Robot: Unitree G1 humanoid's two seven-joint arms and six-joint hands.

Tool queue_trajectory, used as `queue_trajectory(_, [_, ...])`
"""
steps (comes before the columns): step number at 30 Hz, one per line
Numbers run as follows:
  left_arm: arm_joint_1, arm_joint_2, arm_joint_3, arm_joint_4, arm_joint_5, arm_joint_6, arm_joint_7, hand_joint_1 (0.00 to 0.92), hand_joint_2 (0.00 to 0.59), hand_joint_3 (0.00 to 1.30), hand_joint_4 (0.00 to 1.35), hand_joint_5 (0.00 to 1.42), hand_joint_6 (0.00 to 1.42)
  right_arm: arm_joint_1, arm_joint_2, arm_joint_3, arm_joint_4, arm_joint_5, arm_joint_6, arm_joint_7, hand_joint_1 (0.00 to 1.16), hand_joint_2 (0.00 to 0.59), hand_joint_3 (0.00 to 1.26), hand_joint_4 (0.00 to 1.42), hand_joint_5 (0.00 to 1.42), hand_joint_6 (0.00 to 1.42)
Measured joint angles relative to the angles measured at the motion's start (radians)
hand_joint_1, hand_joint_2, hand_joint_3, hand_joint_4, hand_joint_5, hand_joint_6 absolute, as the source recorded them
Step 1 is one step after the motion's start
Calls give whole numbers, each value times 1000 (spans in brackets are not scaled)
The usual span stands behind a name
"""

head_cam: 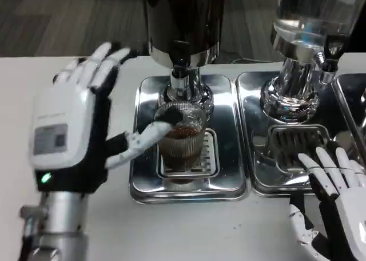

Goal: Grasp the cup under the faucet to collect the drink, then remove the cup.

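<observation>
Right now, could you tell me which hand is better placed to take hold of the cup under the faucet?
The left hand: it is beside the cup, its thumb above the rim, the other fingers spread. The right hand rests by the neighbouring tray, with that tray's edge between it and the cup.

Cup [182,136] on drip tray [189,188], under faucet [180,63] of far dispenser [184,20]. Second tray [260,181] to the right. Left hand [71,141] left of cup; right hand [337,209] near right.

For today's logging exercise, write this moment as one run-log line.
left hand: open, thumb above cup | cup: under faucet, holding dark drink, on drip tray | right hand: open, waiting
</observation>
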Motion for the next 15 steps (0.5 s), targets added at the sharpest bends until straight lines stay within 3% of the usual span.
queue_trajectory(4, [96,23,55,-15,-24,-23,14,0,63,245,25,221,152,-12,-7,-1,0,0,1,20,150,481,183,65,0,79])
queue_trajectory(9, [196,28,81,-17,-29,-53,50,0,66,242,13,213,148,-53,-5,1,-11,3,3,57,148,464,167,53,0,80])
queue_trajectory(15, [285,30,94,37,-38,-79,105,0,55,164,0,156,99,-93,28,20,-16,30,4,101,157,441,150,36,0,82])
